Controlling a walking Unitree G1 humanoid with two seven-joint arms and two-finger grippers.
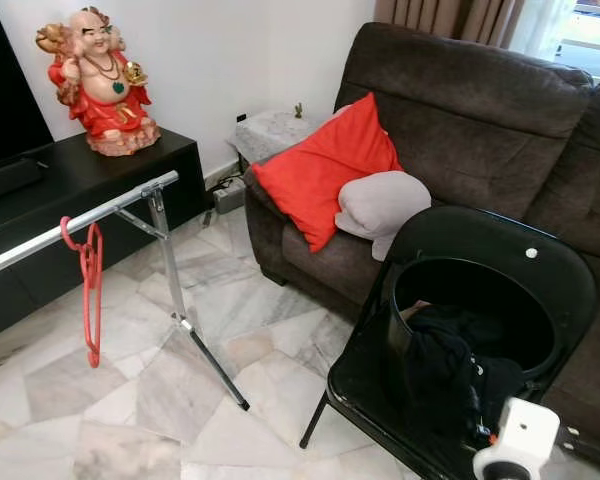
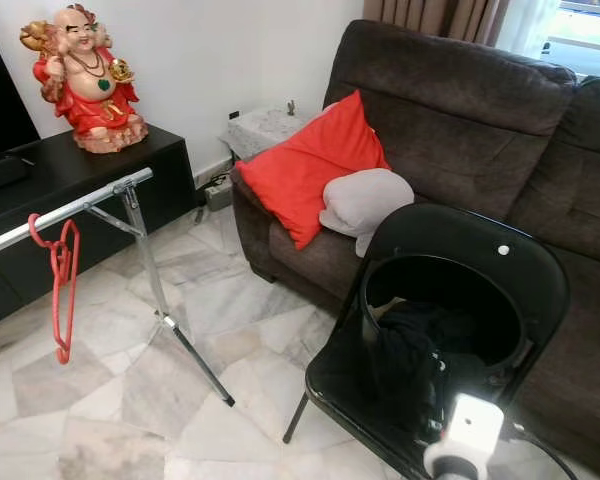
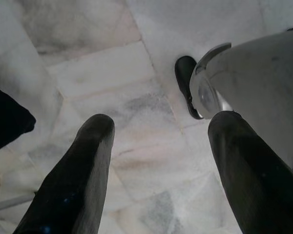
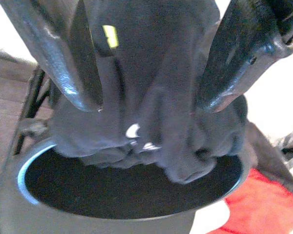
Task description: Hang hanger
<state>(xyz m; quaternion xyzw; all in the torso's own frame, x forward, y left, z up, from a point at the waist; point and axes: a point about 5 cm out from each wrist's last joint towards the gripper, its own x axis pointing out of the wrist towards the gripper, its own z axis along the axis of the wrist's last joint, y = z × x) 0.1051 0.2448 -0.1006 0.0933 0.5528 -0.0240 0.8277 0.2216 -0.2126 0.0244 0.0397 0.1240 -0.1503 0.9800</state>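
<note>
- Marble floor (image 1: 130, 400) runs between a dark TV cabinet (image 1: 100, 175) and a brown sofa (image 1: 460, 130). From the head views, a red hanger (image 1: 88, 290) already hangs on the metal rail (image 1: 75, 222), long axis straight down, well to the robot's left of the black bucket (image 1: 480, 310) on the folding chair (image 1: 380, 390).
- Left wrist: left gripper (image 3: 158, 146) points at bare tiles, fingers spread, empty.
- Right wrist: right gripper (image 4: 146, 83) hangs over the bucket, fingers open around dark cloth (image 4: 151, 122); the rail probably suits the left arm better.
</note>
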